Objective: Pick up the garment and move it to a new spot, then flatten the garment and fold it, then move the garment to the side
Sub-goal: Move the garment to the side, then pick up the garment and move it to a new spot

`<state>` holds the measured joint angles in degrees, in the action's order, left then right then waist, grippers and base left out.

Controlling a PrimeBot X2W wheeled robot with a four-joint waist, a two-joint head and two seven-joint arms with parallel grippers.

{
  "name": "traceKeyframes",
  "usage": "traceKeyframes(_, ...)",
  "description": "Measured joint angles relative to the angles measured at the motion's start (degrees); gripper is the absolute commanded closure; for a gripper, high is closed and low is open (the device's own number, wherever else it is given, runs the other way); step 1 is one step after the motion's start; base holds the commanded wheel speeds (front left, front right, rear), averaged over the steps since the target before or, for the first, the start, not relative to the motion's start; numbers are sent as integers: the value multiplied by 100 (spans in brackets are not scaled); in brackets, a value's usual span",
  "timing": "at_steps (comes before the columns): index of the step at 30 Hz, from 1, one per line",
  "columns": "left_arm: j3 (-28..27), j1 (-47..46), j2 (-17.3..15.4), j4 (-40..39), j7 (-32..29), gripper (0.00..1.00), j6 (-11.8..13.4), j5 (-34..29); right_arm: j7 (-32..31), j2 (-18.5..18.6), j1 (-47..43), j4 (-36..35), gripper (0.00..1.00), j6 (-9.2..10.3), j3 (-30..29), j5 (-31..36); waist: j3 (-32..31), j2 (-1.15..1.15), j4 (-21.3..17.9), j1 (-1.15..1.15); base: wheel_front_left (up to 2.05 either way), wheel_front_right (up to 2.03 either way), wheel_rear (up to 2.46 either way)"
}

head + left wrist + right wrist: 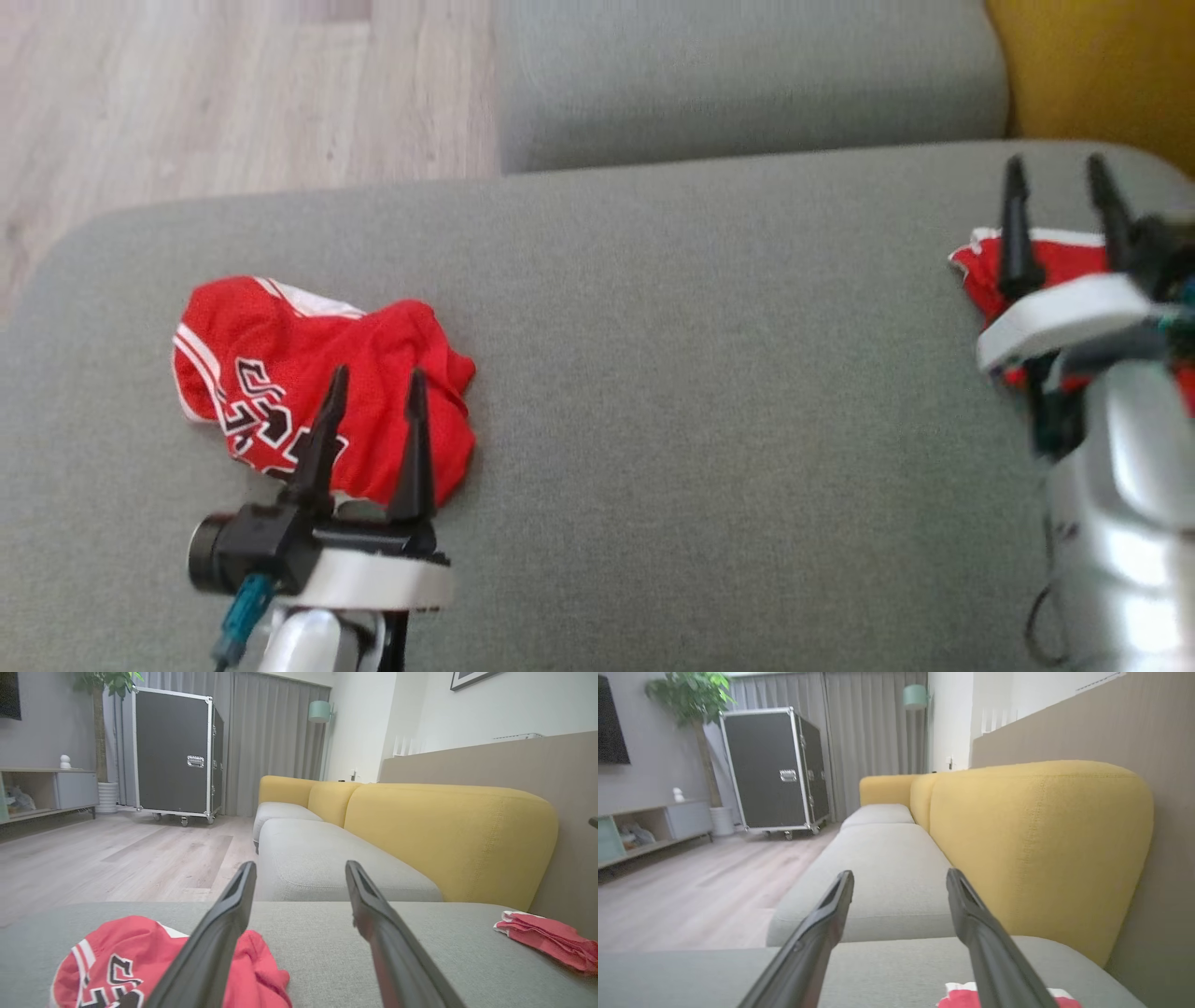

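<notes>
Lying well apart on cushion (709,373): jersey (280,327), folded garment (1060,266).

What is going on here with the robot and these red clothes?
A two-armed robot is working with red clothes on a grey sofa seat. Its left gripper, open, hovers at a crumpled red jersey with black and white numbers. Its right gripper, also open, is over a folded red garment at the seat's right end. Neither gripper holds anything.
</notes>
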<state>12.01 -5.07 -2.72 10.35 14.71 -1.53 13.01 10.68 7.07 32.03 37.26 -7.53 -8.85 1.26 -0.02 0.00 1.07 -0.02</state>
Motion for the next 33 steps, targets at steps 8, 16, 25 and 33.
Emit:
traceKeyframes(8, -165, 402, -9, -68, 0, 0, 1, -73, 253, -375, -1571, -1183, 0, 0, 346, -754, -239, 0, 60, 1, 0, 0, 0)
traceKeyframes(16, -288, 507, -12, -26, 0, 0, -3, -89, 353, -439, -3067, -1658, 0, 0, 693, -1386, -242, 0, 126, 1, 0, 0, 0)
traceKeyframes(25, -330, 563, -12, -54, 0, 0, -4, -88, 354, -448, -3255, -2179, 0, 0, 719, -1390, -191, 0, 87, 2, 0, 0, 0)
traceKeyframes(33, -345, 563, -12, -92, 0, 0, -5, -87, 354, -448, -3268, -2269, 0, 0, 709, -1437, -179, 0, 116, 2, 0, 0, 0)
